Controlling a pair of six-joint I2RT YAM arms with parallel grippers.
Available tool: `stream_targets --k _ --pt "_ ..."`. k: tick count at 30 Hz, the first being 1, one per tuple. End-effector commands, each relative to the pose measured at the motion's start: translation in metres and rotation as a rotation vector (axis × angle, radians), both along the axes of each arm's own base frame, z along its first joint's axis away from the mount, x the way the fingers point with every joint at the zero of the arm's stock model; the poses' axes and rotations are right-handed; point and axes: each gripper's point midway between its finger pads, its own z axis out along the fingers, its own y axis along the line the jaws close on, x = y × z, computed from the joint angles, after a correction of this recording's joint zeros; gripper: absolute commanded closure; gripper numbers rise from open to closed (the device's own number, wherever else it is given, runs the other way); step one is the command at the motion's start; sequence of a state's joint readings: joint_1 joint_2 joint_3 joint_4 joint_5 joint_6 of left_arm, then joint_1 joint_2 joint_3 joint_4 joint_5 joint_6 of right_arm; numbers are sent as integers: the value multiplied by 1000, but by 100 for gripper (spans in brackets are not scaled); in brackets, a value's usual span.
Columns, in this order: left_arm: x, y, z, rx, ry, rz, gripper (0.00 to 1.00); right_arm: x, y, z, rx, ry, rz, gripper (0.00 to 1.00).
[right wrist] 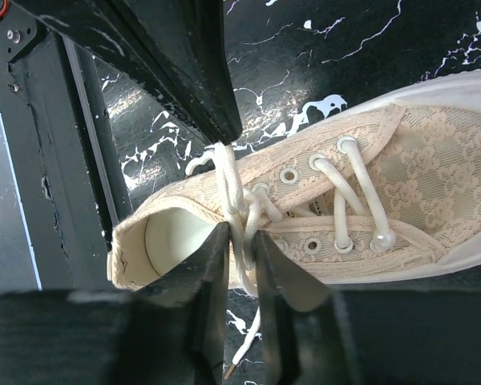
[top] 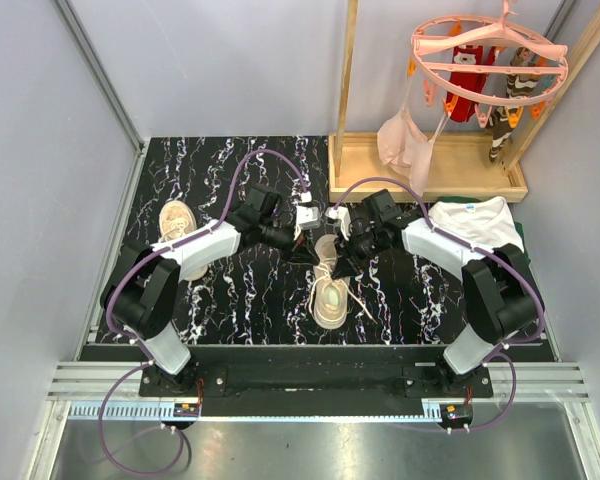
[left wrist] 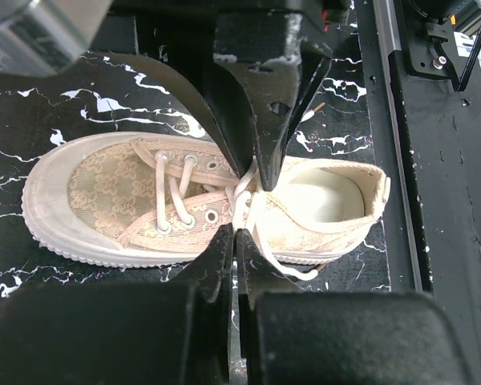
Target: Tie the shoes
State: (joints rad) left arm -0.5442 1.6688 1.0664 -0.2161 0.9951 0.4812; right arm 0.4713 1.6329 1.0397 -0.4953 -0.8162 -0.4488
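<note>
Arms: I see the left arm (top: 155,290) and right arm (top: 495,290) both angled in toward the middle of the top view.
Table: black marbled top (top: 240,300).
Centre shoe: beige sneaker (top: 330,300) lying on its sole at lower centre of the top view, heel opening toward the bottom edge, toe toward the top, under both grippers.
Laces: white (right wrist: 357,180), threaded through the eyelets. They are bunched at the tongue, and 2 loose ends trail off the shoe's opposite sides onto the table.
Left gripper: (left wrist: 247,208) over the tongue. Fingertips (left wrist: 264,180) are shut together at the laces. I cannot tell whether they pinch.
Right gripper: (right wrist: 224,186) over the same spot from the opposite side. Its jaws are nearly shut, with lace strands passing between the tips.
Second shoe: (top: 177,232) at left of centre in the top view, well apart from both grippers.
White cloth: (top: 470,218) at right, beyond the right arm.
Wooden frame: (top: 430,160) at upper right.
Pink hanger: (top: 485,45) at top right, with small garments clipped on.
</note>
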Motion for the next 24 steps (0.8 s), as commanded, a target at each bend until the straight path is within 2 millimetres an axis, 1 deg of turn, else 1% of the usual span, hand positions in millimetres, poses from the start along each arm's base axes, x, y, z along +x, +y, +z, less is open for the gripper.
stream_targets --k 1,2,3,7,11,15,16,17,18,19,20,21,22,24 --pt "-1 -2 19 -57 -44 -34 100 8 2 9 38 -19 13 77" --pt "-1 -3 19 -59 -42 -35 100 9 2 10 43 -19 10 78" --pt "-1 -2 19 -58 -41 -35 100 12 0 11 43 -18 1 85" --pt "-2 -2 18 -57 -39 -35 100 17 -3 15 45 -30 -11 100" --pt "-1 -1 17 -52 -33 -27 100 18 -3 16 42 -49 -5 100" --pt "-6 1 17 -41 0 -5 100 21 -4 16 35 -69 -9 100" --pt "-7 2 19 -43 1 1 100 22 -2 16 34 -82 -6 100" --pt "-10 4 16 -36 14 9 100 25 -3 16 25 -101 -14 100" --pt "-12 5 16 -31 46 26 100 24 -4 14 17 -111 -16 100" --pt "-13 5 20 -38 50 37 99 26 0 15 18 -142 -15 100" --pt "-17 7 15 -29 76 49 99 28 -1 15 1 -166 -22 100" --pt "-18 7 18 -35 104 69 99 29 1 15 0 -178 -24 100" --pt "-23 10 15 -32 123 79 98 29 1 15 -9 -192 -27 100" --pt "-24 10 16 -41 147 111 97 27 2 11 -25 -214 -17 100"
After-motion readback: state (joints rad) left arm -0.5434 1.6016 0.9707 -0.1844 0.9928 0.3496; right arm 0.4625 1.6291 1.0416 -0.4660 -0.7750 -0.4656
